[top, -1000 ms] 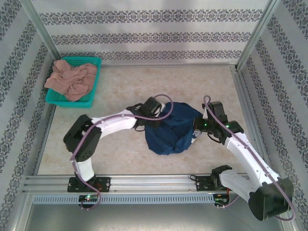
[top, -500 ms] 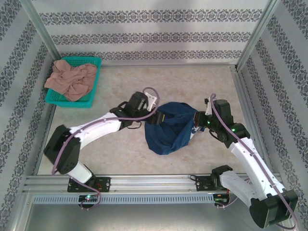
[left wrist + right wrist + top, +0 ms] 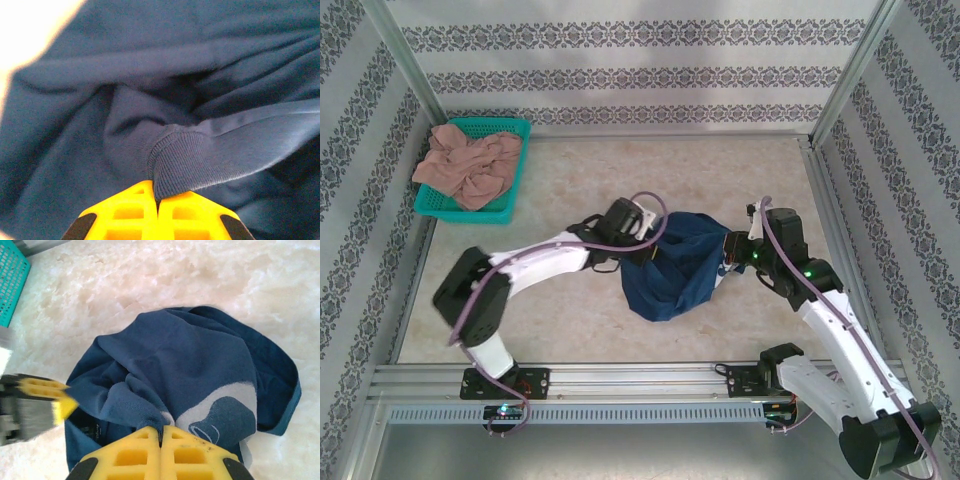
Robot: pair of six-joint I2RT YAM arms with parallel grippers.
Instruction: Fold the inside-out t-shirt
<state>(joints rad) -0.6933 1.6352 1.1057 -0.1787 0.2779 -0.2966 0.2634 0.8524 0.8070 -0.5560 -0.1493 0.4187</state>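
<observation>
Left gripper [image 3: 158, 207] and right gripper [image 3: 161, 440] each pinch the crumpled navy cotton t-shirt [image 3: 680, 270], its white print [image 3: 220, 415] illegible, on the cream marbled worktop [image 3: 570, 170]; patterned walls [image 3: 620, 60].

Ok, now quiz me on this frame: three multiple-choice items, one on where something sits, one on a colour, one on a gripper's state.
1. Where does the teal basket sit on the table?
A. near right corner
B. far left corner
C. middle, under the arms

2. What colour is the garment in the basket?
A. navy blue
B. white
C. pinkish-tan

3. How does the left gripper stand?
A. shut on a ribbed edge of the t-shirt
B. wide open above bare table
C. shut on the basket's rim

Answers:
1 B: the top view has it in the far left corner, by the wall.
2 C: a crumpled pinkish-tan heap lies in it.
3 A: in the left wrist view its jaws meet, with ribbed navy fabric pinched between them.
</observation>
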